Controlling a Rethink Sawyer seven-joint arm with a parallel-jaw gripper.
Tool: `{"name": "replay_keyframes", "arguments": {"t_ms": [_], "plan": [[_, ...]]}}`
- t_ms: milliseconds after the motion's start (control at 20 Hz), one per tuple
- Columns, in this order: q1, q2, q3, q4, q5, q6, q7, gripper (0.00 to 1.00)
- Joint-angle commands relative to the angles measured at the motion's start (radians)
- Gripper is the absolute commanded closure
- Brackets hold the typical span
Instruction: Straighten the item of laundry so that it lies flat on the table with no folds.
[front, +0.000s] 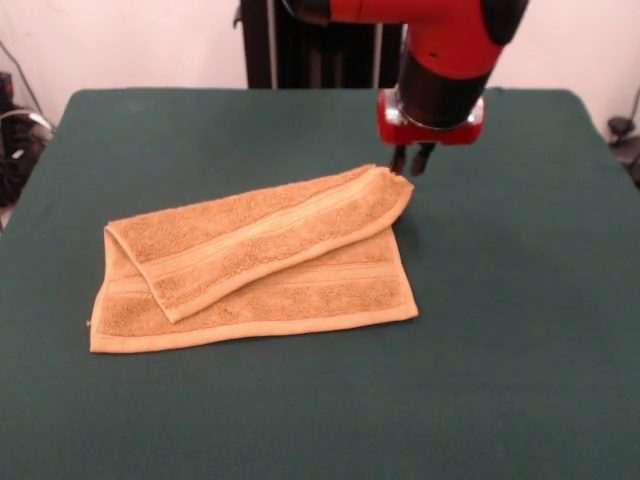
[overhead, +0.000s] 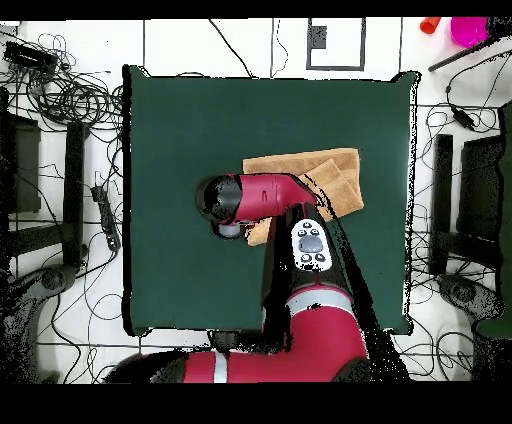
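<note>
Green worktop (front: 300, 420) is lying closest to the camera, bare and wide. On it the towel (front: 250, 265) is lying near the middle, folded over on itself. 1 flap is lying across the bottom layer at a slant, so 2 layers are showing.

The pincer (front: 411, 160) is hanging just past the high tip of that folded flap. In the front view the towel is stretching away from the pincer to the left and toward the camera, with its long side running mostly left to right. The flap's tip is the closest part to the pincer, just beside it and a bit lower. The 2 dark fingertips look close together with only a thin gap, and they are gripping nothing. I think they are not touching the cloth, but it is hard to be sure.

To flatten the towel, the flap probably needs pulling back off the lower layer, so that near tip matters most.

From above, the red arm (overhead: 262, 195) is covering the pincer and part of the towel (overhead: 310, 172). Any small white tag is too tiny to find. The part of the lower layer under the flap is hidden.
</note>
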Motion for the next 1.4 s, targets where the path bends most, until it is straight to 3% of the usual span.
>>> {"name": "replay_keyframes", "arguments": {"t_ms": [50, 450, 900, 1200, 1400], "plan": [[-0.003, -0.038, -0.005, 0.045, -0.061, -0.044, 0.042, 0.0], [-0.044, -0.052, 0.015, 0.067, -0.06, -0.039, 0.009, 0.0], [-0.049, -0.039, 0.032, -0.034, -0.055, 0.103, -0.024, 0.0], [-0.036, 0.002, 0.042, -0.127, -0.026, 0.137, 0.023, 0.0], [0.015, 0.046, 0.035, -0.172, -0.006, 0.127, 0.112, 0.0]]}}
